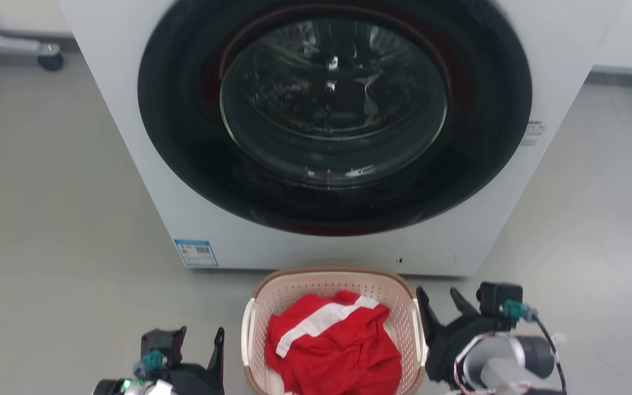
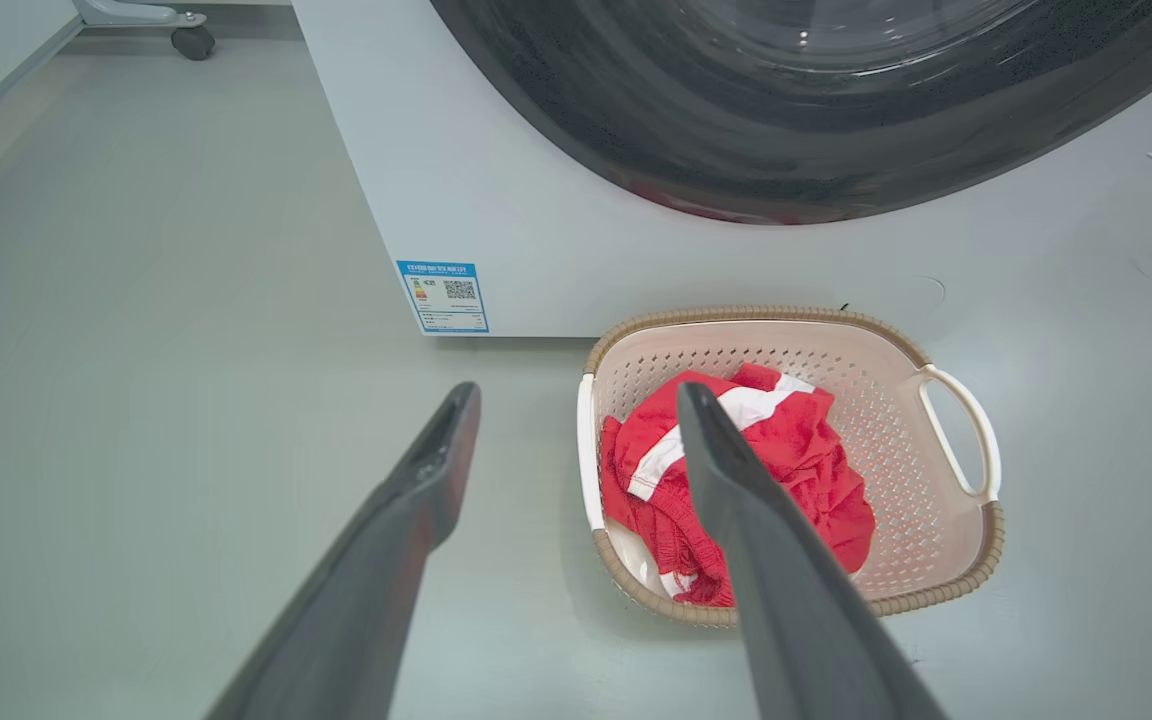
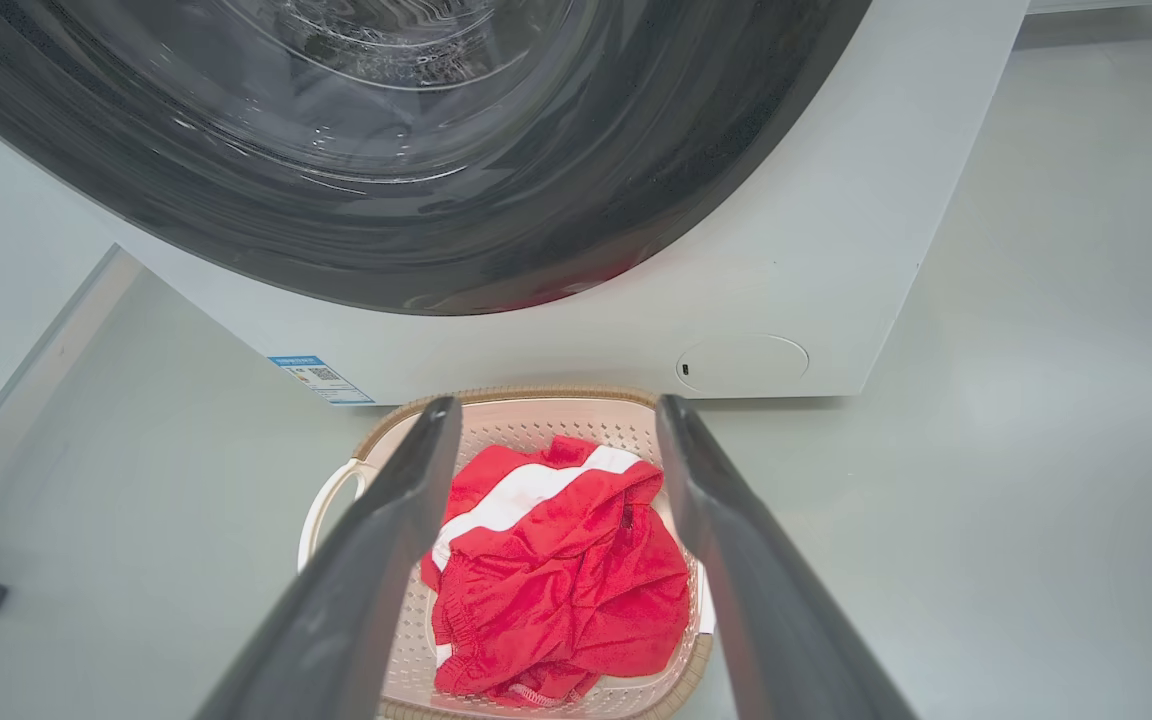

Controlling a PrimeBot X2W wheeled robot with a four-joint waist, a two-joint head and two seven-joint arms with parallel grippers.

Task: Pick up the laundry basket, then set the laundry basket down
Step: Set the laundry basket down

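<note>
You had the washer (image 1: 557, 55) rising just behind the basket (image 1: 294, 291), its dark round door facing you. The basket sat on the grey floor (image 1: 47, 219), not lifted, with a red garment (image 1: 338, 345) with a white stripe heaped inside it. Your right gripper (image 1: 438, 296) hung just beside the basket's right handle (image 2: 956, 430), fingers spread wide and empty; whether they touched it, I couldn't tell. Your left gripper (image 2: 576, 395) hung left of the basket, apart from it, also wide and empty.
</note>
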